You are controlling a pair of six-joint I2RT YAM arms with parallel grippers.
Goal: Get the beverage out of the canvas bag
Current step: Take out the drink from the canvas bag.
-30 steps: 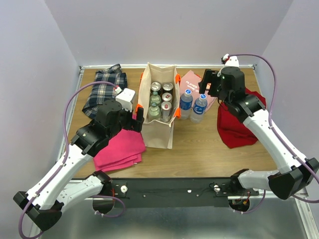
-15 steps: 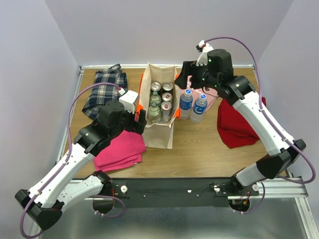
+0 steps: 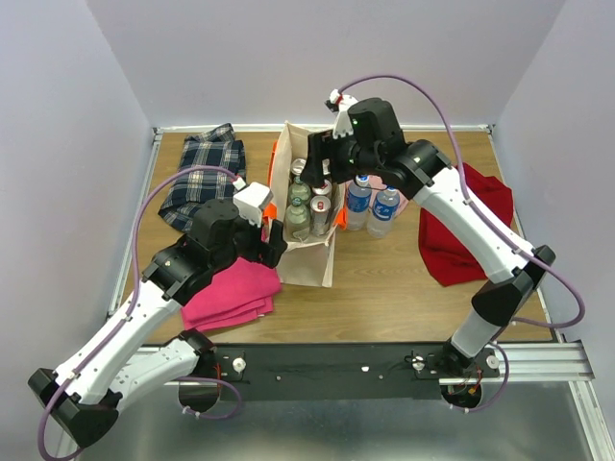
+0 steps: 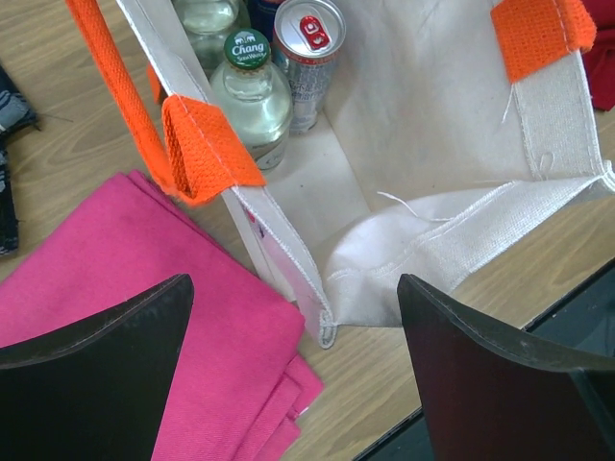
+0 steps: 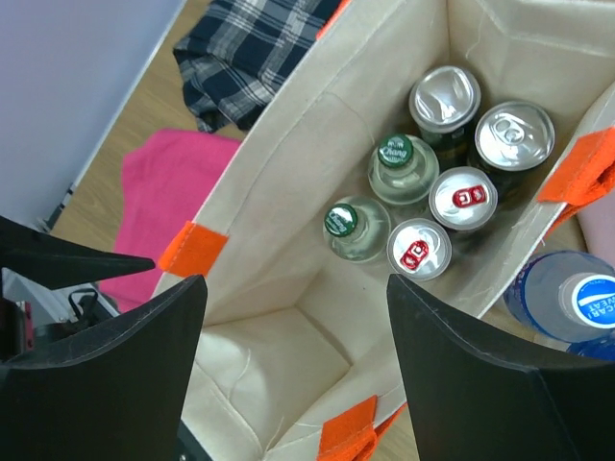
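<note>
The beige canvas bag [image 3: 306, 261] with orange handles [image 4: 200, 144] stands upright at mid-table, its mouth open. Inside, at its far end, stand several beverages: silver cans [image 5: 419, 248] and green-capped glass bottles [image 5: 342, 222]. The near half of the bag's floor is bare. My right gripper [image 3: 320, 175] hangs open above the bag's mouth, tilted well off straight down; in the right wrist view the gripper [image 5: 296, 317] holds nothing. My left gripper [image 3: 272, 252] is open and well above the table at the bag's near left corner, its jaws either side of that corner seam [image 4: 329, 327], empty.
Two blue-capped water bottles [image 3: 358, 200] [image 3: 385, 207] stand on the table just right of the bag. A folded pink cloth [image 3: 231, 290] lies left of the bag. A plaid cloth [image 3: 200, 175] is at back left and a red cloth [image 3: 463, 235] at right.
My right arm has swung left from the back right of the table to above the bag's mouth. My left gripper has edged closer to the bag's near corner.
</note>
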